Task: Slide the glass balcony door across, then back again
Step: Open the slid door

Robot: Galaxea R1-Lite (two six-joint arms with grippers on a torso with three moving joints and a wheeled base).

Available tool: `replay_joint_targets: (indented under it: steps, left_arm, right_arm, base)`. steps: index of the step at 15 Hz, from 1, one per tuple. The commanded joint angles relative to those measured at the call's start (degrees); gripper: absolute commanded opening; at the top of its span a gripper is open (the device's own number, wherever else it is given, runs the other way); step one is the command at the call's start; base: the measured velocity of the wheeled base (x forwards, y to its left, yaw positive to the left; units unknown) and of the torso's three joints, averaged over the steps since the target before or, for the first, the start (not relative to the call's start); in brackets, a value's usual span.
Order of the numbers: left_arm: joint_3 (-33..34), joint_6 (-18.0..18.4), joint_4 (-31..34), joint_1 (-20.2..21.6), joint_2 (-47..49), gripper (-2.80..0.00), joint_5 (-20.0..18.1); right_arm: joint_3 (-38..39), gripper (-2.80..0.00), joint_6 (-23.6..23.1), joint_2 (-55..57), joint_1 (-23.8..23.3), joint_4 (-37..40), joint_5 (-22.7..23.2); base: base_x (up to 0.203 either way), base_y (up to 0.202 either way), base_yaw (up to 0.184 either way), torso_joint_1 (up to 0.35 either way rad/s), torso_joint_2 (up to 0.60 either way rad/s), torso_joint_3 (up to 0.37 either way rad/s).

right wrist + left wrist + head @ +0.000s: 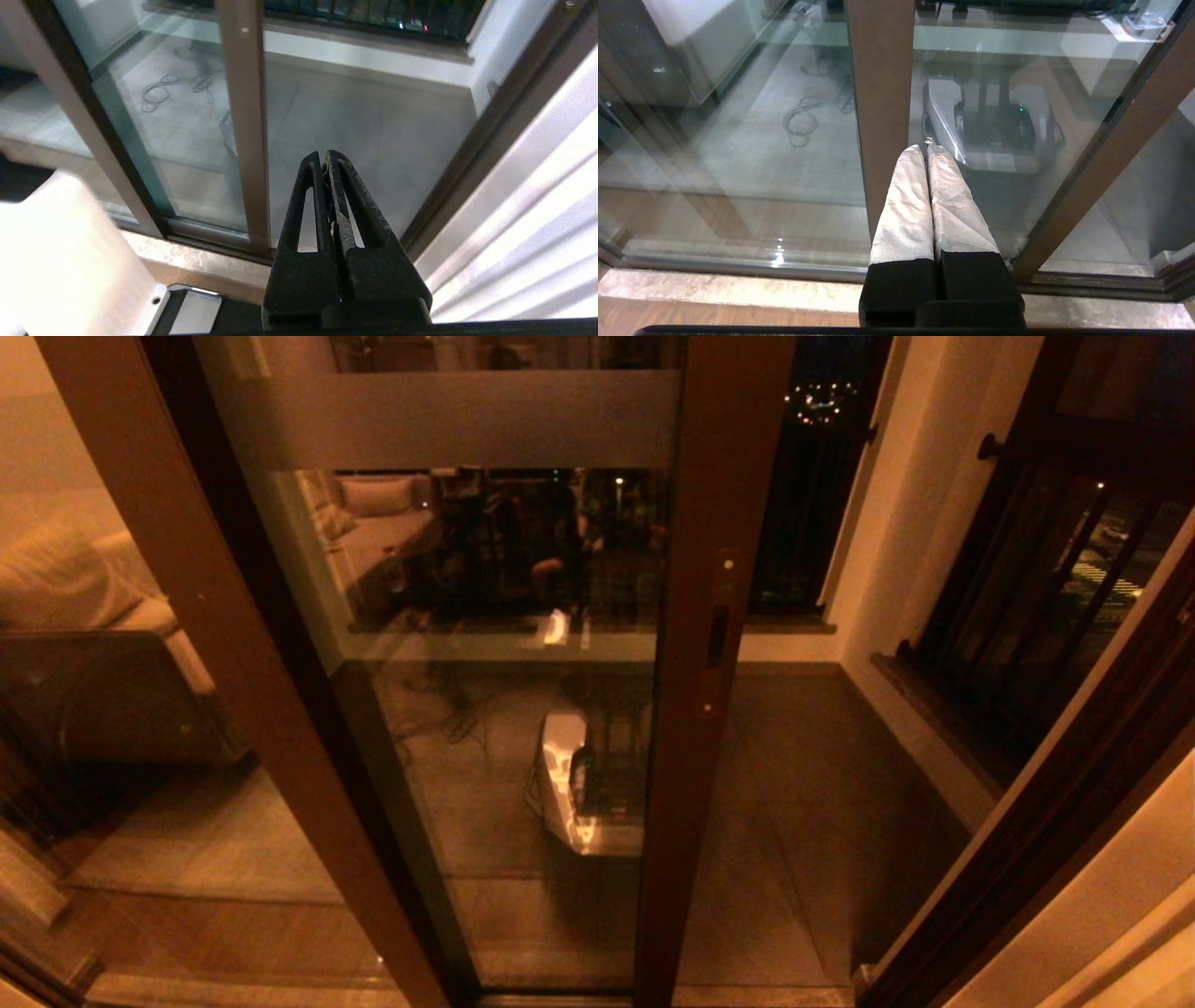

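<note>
At the far left of the head view a pale sofa [84, 588] is showing through the fixed glass panel [121, 709], whose dark brown stile is slanting down toward the lower centre. Next to it, filling the middle of the frame, the glass balcony door [485, 709] is standing partly slid across: a tall clear pane with a frosted horizontal band [457, 420] near the top, reflecting the room and the robot's own base. Its right-hand stile [709, 644] is running from top centre to bottom centre, smooth brown-finished metal or wood, carrying a slim recessed handle [718, 635] just above mid-height. To the right of that stile the doorway is lying open onto the grey tiled balcony floor [803, 775], with a dark railing [1027, 607] at the upper right and the door jamb [1055, 821] cutting across the lower right. Neither arm is appearing in the head view. The left gripper [923, 150], its fingers wrapped in pale tape, is sitting pressed together and empty, pointing at the lower frame; the right gripper [325, 156], black and slotted, is likewise pinched together on nothing, aiming at the open gap. Judgement: the panel is probably heavy, rigid and breakable, gliding stiffly on its track; pushing at the stile edge or hooking the recessed handle looks safer than pressing on slick glass.
</note>
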Motion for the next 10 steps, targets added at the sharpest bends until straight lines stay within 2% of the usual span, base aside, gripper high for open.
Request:
replay_joint_targets:
  steps: [1,3,5,7,8,10]
  left_arm:
    - [-0.01,-0.02,0.02,0.04,0.09,-2.8,-0.01]
    - [-0.01,-0.02,0.02,0.04,0.08,-2.8,-0.01]
    - [-0.01,-0.02,0.02,0.04,0.09,-2.8,-0.01]
    - [-0.01,-0.02,0.02,0.04,0.0,-2.8,-0.01]
    - [-0.01,-0.02,0.02,0.04,0.03,-2.8,0.05]
    - [-0.01,-0.02,0.02,-0.02,0.03,-2.8,-0.01]
  right_arm:
    - [3.22,-2.8,-0.45,-4.84,-0.25,0.28,1.29]
    - [12.18,-2.8,-3.51,-11.48,0.08,0.14,1.69]
    - [23.19,-2.8,-2.95,-12.57,0.22,-4.56,1.69]
    - [37.72,-2.8,-2.43,-12.7,0.26,-18.68,0.1]
    - [46.99,-2.8,-3.16,-12.74,0.28,-28.75,-1.58]
    - [59.76,-2.8,-4.1,-12.8,0.3,-47.74,-6.69]
  base:
    - [0.0,0.0,0.0,0.0,0.0,0.0]
    - [0.0,0.0,0.0,0.0,0.0,0.0]
    - [0.0,0.0,0.0,0.0,0.0,0.0]
    - [0.0,0.0,0.0,0.0,0.0,0.0]
    - [0.0,0.0,0.0,0.0,0.0,0.0]
    - [0.0,0.0,0.0,0.0,0.0,0.0]
